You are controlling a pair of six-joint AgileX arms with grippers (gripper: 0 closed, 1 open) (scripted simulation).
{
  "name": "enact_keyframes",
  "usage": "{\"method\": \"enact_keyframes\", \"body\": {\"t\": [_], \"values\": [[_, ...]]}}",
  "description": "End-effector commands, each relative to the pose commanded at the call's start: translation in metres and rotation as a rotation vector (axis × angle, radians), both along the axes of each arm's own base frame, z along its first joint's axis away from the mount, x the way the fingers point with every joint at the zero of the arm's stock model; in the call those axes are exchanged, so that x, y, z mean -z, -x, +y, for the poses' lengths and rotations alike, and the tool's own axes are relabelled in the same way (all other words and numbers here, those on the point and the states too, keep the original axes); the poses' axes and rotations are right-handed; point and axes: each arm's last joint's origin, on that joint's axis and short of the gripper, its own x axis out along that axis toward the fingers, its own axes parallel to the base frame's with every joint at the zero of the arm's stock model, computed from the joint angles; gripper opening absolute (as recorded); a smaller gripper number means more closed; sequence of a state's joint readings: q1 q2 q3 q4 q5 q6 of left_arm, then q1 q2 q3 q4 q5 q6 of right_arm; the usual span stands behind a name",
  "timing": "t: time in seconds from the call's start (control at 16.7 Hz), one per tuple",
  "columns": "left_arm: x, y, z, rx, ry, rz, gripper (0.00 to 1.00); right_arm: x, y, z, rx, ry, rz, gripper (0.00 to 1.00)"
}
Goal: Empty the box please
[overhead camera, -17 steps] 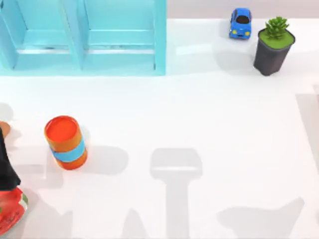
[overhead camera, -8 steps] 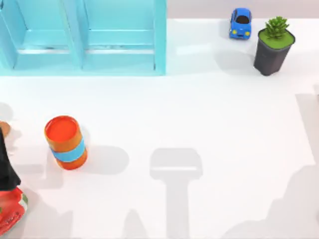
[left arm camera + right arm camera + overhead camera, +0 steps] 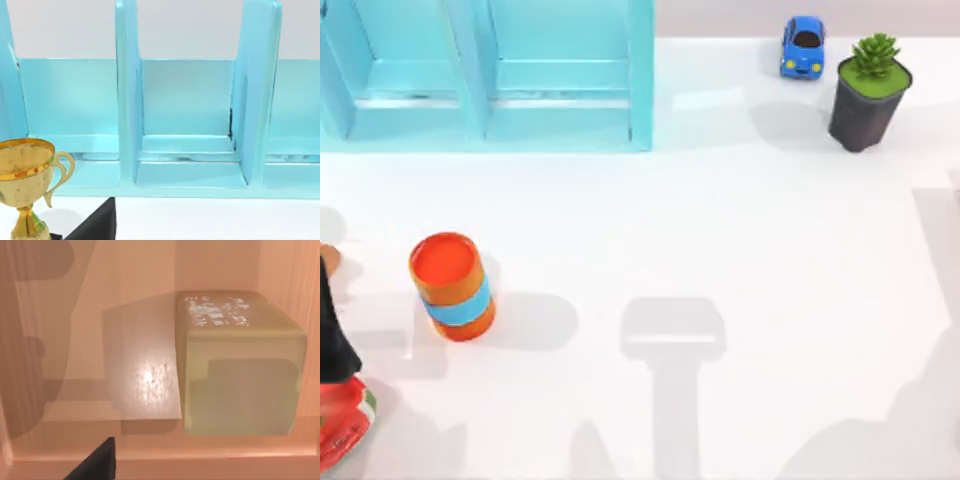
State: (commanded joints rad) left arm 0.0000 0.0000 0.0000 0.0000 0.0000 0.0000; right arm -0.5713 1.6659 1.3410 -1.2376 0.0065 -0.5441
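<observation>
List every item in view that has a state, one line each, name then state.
Orange cup: upright on the table, open mouth up, standing alone.
Toy car: on its wheels near the table's far edge.
Potted plant: upright, beside the toy car.
Blue shelf: standing, visible compartments bare.
Trophy: upright in front of the blue shelf.
Pale block: resting inside the box, against one wall.

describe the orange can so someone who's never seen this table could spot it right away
Start at the big light-blue shelf unit along the far edge of the white table in the top view. Come toward the near edge on the table's left side to the lone upright orange can. A light-blue band around its middle sets it apart; the toy car and potted plant stand at far right.
</observation>
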Motion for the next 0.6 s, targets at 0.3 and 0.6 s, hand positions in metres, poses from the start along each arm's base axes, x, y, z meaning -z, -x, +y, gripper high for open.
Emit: {"method": "enact_keyframes", "body": {"t": [0.3, 0.6], "values": [[0.0, 0.0, 0.0, 0.0, 0.0, 0.0, 1.0, 0.032, -0.002, -0.002, 0.004, -0.005, 0.007, 1.0], [0.0, 0.0, 0.0, 0.0, 0.0, 0.0, 1.0, 0.088, -0.002, -0.003, 0.003, 0.003, -0.006, 1.0]]}}
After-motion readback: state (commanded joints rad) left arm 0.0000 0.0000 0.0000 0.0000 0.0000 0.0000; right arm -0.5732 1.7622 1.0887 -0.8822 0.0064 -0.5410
